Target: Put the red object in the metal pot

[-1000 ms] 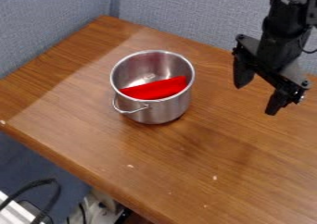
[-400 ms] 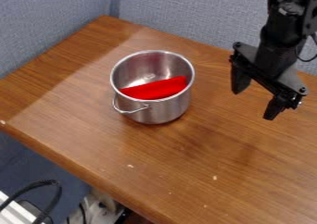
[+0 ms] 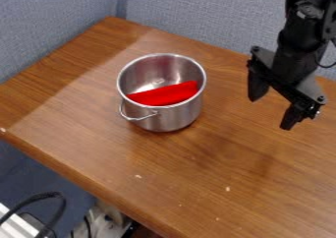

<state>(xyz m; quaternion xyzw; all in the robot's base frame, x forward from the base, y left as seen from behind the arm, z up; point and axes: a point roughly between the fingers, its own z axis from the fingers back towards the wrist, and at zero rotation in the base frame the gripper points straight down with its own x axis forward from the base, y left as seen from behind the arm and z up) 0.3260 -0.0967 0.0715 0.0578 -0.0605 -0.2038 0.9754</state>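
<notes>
- In the camera view, the hand (image 3: 289,99) hangs over the table (image 3: 79,75) at the right of the scene, pointing straight down with its two fingers spread wide and nothing between them; it grips nothing, which fits a job that no longer needs a hold.
- The metal pot (image 3: 161,92) stands upright on the table to the left of the hand, well apart from it, with clear wood between the two, so the hand is out of the way of the pot's rim.
- The red object (image 3: 168,93) lies inside the pot, down at the bottom and running slantwise across it, its ends close to the steel wall; it sits that way because it is about as long as the pot is wide and can only rest across the bowl.
- The pot's thin wire handle (image 3: 136,114) droops against the near wall, on the side away from the hand, so it blocks nothing above the opening.
- Judging by this layout, the task looks done: the red object is in the pot, and the hand is empty and clear of it.
</notes>
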